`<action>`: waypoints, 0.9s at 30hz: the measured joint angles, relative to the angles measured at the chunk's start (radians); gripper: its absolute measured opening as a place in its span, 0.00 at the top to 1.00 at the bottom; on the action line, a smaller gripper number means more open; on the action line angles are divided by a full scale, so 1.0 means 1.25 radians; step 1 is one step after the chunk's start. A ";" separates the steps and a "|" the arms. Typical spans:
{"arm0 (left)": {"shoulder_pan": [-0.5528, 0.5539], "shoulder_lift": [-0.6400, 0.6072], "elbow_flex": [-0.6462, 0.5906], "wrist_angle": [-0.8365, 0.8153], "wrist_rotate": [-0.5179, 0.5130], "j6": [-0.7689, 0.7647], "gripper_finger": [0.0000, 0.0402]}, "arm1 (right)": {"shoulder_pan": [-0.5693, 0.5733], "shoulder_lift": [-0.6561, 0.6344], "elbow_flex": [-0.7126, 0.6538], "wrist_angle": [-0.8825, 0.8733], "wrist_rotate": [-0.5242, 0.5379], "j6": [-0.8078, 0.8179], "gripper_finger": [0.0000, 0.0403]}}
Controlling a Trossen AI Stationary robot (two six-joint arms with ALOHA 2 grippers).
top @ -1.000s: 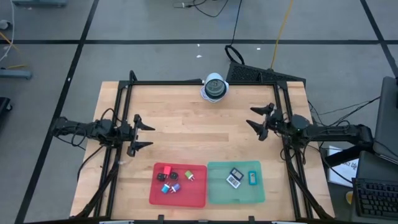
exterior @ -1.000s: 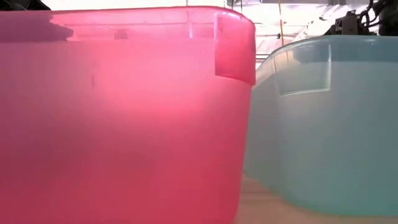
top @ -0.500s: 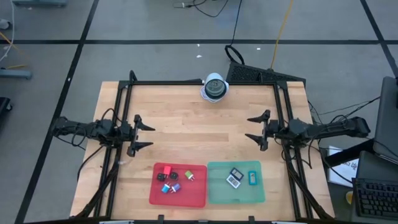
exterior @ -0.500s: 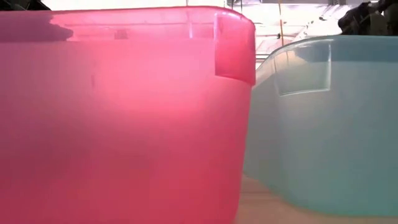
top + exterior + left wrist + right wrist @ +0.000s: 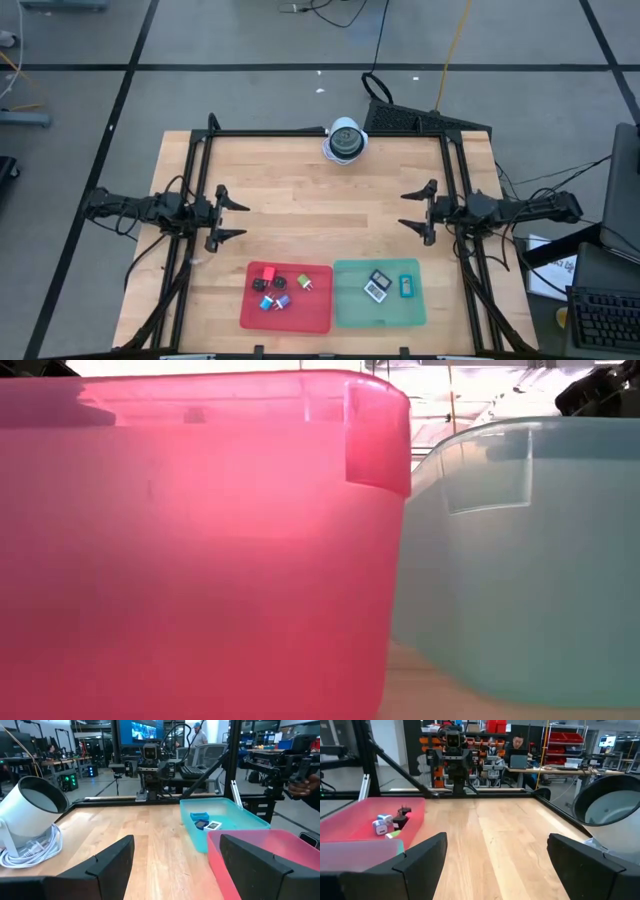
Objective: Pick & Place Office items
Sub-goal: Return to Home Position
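Several tiny office items lie in the red tray: a red piece, a black one, a green one, blue and white ones. The teal tray holds a small dark square with a pale face and a teal piece. My left gripper hovers open at the table's left side. My right gripper hovers open at the right side. Both are far from the items and touch nothing. The right wrist view shows the red tray's items; the left wrist view shows the teal tray's items.
A round white-and-grey domed object with a coiled white cord sits at the table's far edge. Both trays stand side by side at the near edge. Bare wood spreads between the grippers. A black frame rims the table. People show in the room beyond.
My right gripper has shifted toward the near side, and it now points level toward the left. Its fingers stay open. The left arm and the items in the trays have kept still.
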 joint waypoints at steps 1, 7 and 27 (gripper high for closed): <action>0.000 0.001 0.000 0.000 0.000 0.001 0.26 | 0.000 0.000 0.000 -0.001 0.000 -0.003 0.17; 0.000 0.001 0.000 0.001 0.000 0.003 0.26 | 0.000 0.020 0.000 0.005 0.000 -0.029 0.17; 0.000 0.001 0.000 0.001 0.000 0.001 0.26 | 0.000 0.026 0.000 0.019 0.002 -0.029 0.17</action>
